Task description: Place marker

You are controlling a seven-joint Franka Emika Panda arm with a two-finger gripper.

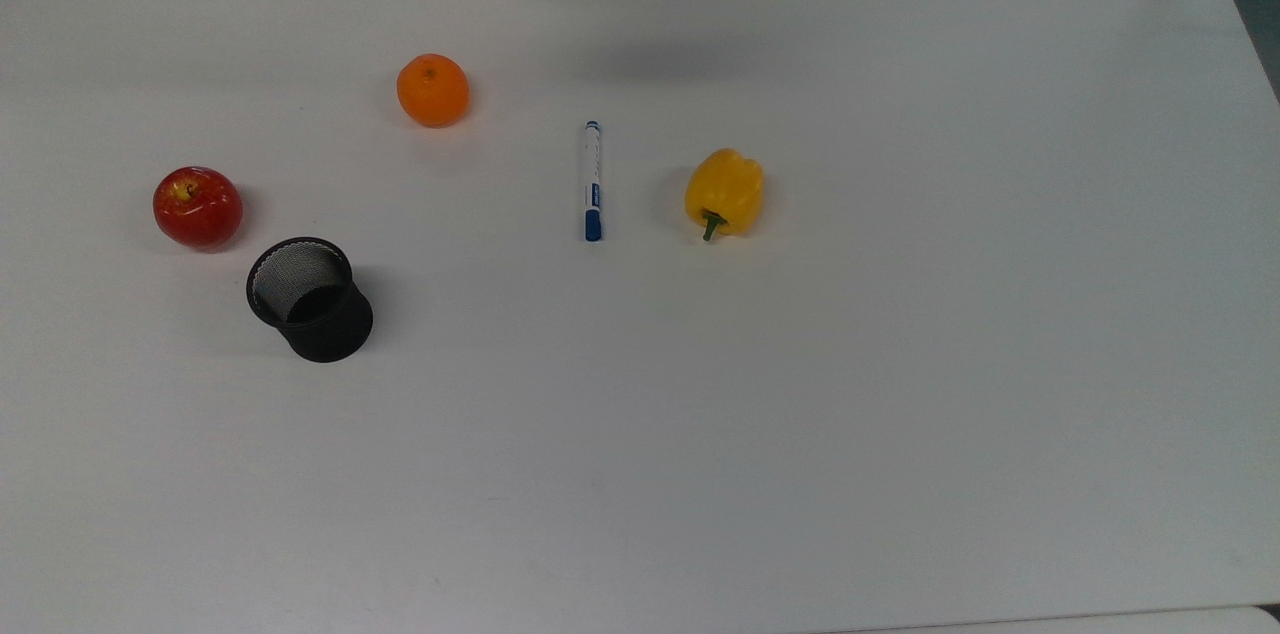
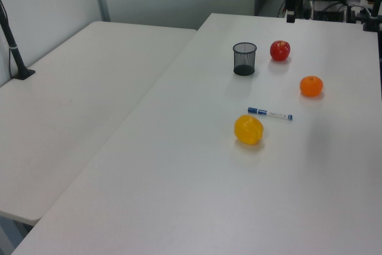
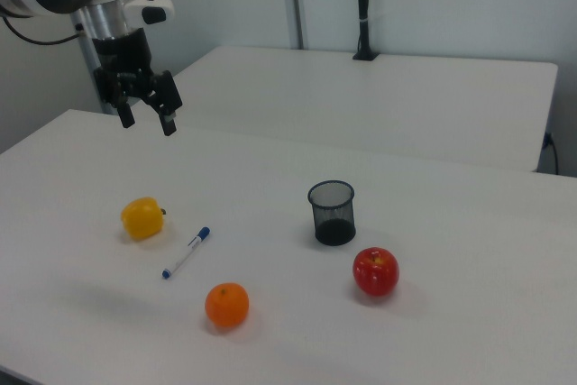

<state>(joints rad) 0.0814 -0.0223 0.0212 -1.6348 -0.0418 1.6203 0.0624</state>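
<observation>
The marker (image 1: pixel 592 180) is a slim white pen with a blue cap, lying flat on the white table (image 1: pixel 900 364) between the orange and the yellow pepper; it also lies in the left view (image 2: pixel 270 113) and the right view (image 3: pixel 186 252). In the right view my gripper (image 3: pixel 148 122) hangs open and empty high above the table, up and to the left of the marker, well apart from it.
A yellow pepper (image 1: pixel 724 193) lies just to the top view's right of the marker. An orange (image 1: pixel 432 90), a red apple (image 1: pixel 197 206) and a black mesh cup (image 1: pixel 308 298) stand to the top view's left. A second table (image 3: pixel 379 105) adjoins.
</observation>
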